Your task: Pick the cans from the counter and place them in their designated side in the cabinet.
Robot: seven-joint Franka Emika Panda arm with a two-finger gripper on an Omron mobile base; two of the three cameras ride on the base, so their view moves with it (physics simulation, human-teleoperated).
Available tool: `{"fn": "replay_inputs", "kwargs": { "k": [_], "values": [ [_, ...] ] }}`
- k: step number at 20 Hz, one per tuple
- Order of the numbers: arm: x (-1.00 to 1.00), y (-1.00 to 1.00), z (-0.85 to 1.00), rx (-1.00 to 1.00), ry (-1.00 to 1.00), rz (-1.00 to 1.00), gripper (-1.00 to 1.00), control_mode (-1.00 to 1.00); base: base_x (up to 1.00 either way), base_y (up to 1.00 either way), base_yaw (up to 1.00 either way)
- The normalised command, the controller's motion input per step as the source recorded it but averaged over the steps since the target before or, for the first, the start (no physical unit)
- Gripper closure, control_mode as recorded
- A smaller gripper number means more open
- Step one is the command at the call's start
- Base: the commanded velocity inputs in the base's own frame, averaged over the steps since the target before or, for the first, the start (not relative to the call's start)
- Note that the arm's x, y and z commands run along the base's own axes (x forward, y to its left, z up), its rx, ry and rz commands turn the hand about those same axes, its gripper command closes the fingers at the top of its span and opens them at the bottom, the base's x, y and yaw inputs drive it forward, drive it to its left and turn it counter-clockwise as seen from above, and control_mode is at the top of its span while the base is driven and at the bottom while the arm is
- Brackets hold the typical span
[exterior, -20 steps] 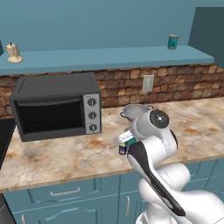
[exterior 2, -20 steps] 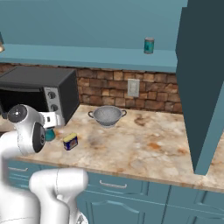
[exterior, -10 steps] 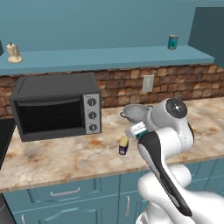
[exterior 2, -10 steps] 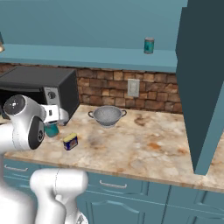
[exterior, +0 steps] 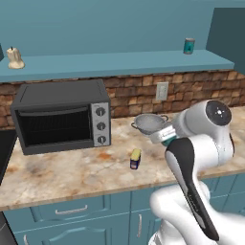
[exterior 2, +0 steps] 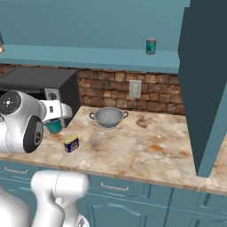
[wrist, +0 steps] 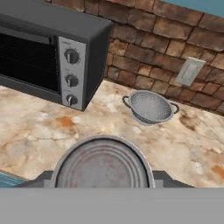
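My gripper (exterior: 163, 135) is shut on a teal can (exterior: 168, 140) with a silvery top and holds it above the counter (exterior: 72, 172), near the steel colander. The can's round lid (wrist: 103, 168) sits low in the hand view, between the fingers of the gripper (wrist: 103, 183). From the right base the gripper (exterior 2: 56, 119) and teal can (exterior 2: 54, 127) hang beside the oven. A dark blue can with a yellow top (exterior: 135, 159) stands on the counter (exterior 2: 146, 150), also seen from the right (exterior 2: 71, 143). Another teal can (exterior: 189, 46) stands at the right end of the cabinet (exterior: 119, 64).
A black toaster oven (exterior: 60, 115) stands at the left of the counter. The steel colander (exterior: 149, 123) sits against the brick wall, by an outlet (exterior: 161, 91). A tall teal cabinet side (exterior 2: 204, 80) rises at the right. A small pale candle (exterior: 15, 58) stands on the shelf's left end.
My arm has swung right and up with the teal can in the gripper, away from the dark blue can, which stays standing on the counter.
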Motion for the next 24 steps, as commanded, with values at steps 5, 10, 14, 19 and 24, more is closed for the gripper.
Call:
{"fn": "replay_inputs", "kwargs": {
  "k": [5, 10, 14, 19, 24],
  "values": [
    [-0.33, -0.28, 0.19, 0.01, -0.20, 0.00, 1.00, -1.00, 0.00, 0.00, 0.00],
    [-0.32, -0.24, 0.18, 0.02, -0.20, 0.00, 1.00, -1.00, 0.00, 0.00, 0.00],
    [-0.29, -0.19, 0.24, 0.02, -0.18, 0.00, 1.00, -1.00, 0.00, 0.00, 0.00],
    [-0.30, -0.23, 0.28, 0.01, -0.17, 0.00, 1.00, -1.00, 0.00, 0.00, 0.00],
    [-0.25, -0.21, 0.23, 0.00, -0.16, -0.01, 1.00, -1.00, 0.00, 0.00, 0.00]
  ]
}}
